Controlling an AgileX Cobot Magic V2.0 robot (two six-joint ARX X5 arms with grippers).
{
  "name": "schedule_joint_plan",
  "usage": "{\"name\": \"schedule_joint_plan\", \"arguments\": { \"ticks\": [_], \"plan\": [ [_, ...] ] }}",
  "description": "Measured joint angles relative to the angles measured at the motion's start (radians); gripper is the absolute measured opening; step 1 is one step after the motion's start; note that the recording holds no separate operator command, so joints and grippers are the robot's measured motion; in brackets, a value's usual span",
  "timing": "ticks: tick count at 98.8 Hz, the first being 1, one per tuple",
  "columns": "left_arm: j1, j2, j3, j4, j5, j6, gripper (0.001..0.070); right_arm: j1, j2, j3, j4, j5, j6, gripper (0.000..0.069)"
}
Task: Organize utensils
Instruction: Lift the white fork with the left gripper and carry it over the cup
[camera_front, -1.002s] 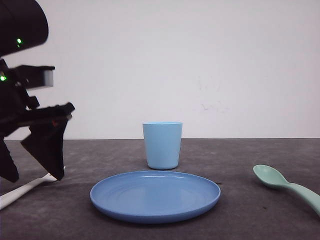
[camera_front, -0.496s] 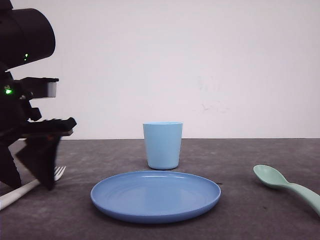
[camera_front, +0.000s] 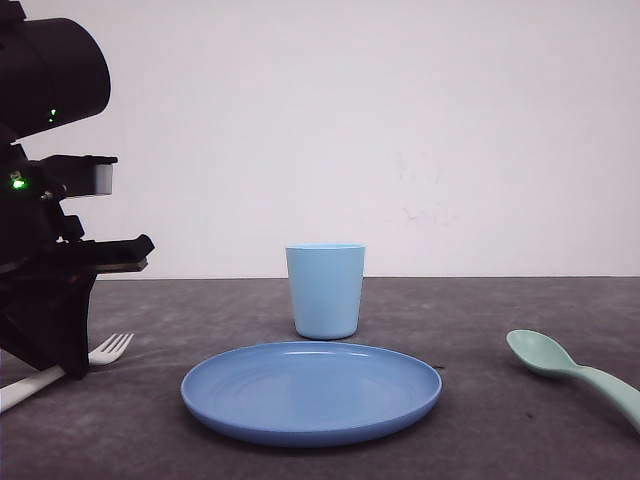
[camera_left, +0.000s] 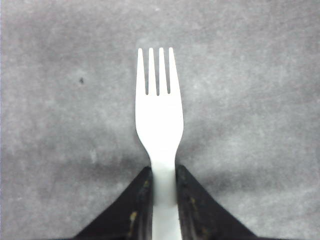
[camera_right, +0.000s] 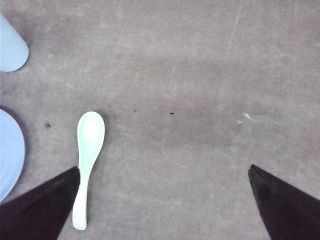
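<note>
Left claw (camera_left: 164, 192) down at the grey surface (camera_front: 480, 440), at the far left of the front view, closed on the handle of the white fork (camera_left: 159, 125). In the left wrist view, 2 dark fingers (camera_left: 135, 205) pressed against both sides of the handle, just behind the neck. Fork lying flat on the surface, 4 tines free and pointing away from the claw. In the front view, tines (camera_front: 113, 346) visible just to the right of the black claw (camera_front: 55, 340), a piece of the white handle sticking out at the lower left edge.

Mint-green spoon (camera_front: 575, 372) lying on the surface at the far right, well apart from the fork, oval bowl turned toward the middle, handle running off to the lower right corner. In the right wrist view, same spoon (camera_right: 88, 160) flat on the surface, its handle just beside one dark finger (camera_right: 40, 207) of the right claw (camera_right: 165, 172) but not clearly touching. Right claw spread wide open above the surface, holding nothing.

Round blue plate (camera_front: 311, 391) in the middle front, between the 2 utensils. Light blue cup (camera_front: 325, 290) upright just behind the plate.
</note>
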Motion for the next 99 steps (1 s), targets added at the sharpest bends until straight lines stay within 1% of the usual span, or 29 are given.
{"name": "schedule_joint_plan", "arguments": {
  "ticks": [19, 28, 39, 48, 54, 58, 72, 80, 84, 99],
  "plan": [
    [0.000, -0.003, 0.003, -0.005, 0.001, 0.000, 0.0048, 0.000, 0.000, 0.000, 0.000, 0.000, 0.000, 0.0680],
    [0.000, -0.016, 0.010, -0.015, 0.013, 0.000, 0.0048, 0.000, 0.000, 0.000, 0.000, 0.000, 0.000, 0.0680],
    [-0.002, -0.048, 0.054, -0.018, 0.019, 0.000, 0.0047, 0.000, 0.000, 0.000, 0.000, 0.000, 0.000, 0.0680],
    [-0.002, -0.082, 0.093, 0.005, 0.026, 0.000, 0.0047, 0.000, 0.000, 0.000, 0.000, 0.000, 0.000, 0.0680],
    [-0.002, -0.100, 0.111, 0.032, 0.056, 0.000, 0.0047, 0.000, 0.000, 0.000, 0.000, 0.000, 0.000, 0.0680],
    [-0.002, -0.108, 0.117, 0.063, 0.086, 0.000, 0.0047, 0.000, 0.000, 0.000, 0.000, 0.000, 0.000, 0.0680],
    [-0.002, -0.121, 0.126, 0.236, 0.232, -0.008, 0.0047, 0.000, 0.000, 0.000, 0.000, 0.000, 0.000, 0.0680],
    [-0.003, -0.121, 0.126, 0.360, 0.295, -0.029, 0.0047, 0.000, 0.000, 0.000, 0.000, 0.000, 0.000, 0.0680],
    [-0.006, -0.121, 0.126, 0.422, 0.309, -0.036, 0.0047, 0.000, 0.000, 0.000, 0.000, 0.000, 0.000, 0.0680],
    [-0.026, -0.121, 0.127, 0.638, 0.312, -0.045, 0.0047, 0.000, 0.000, 0.000, 0.000, 0.000, 0.000, 0.0680]
  ]
}}
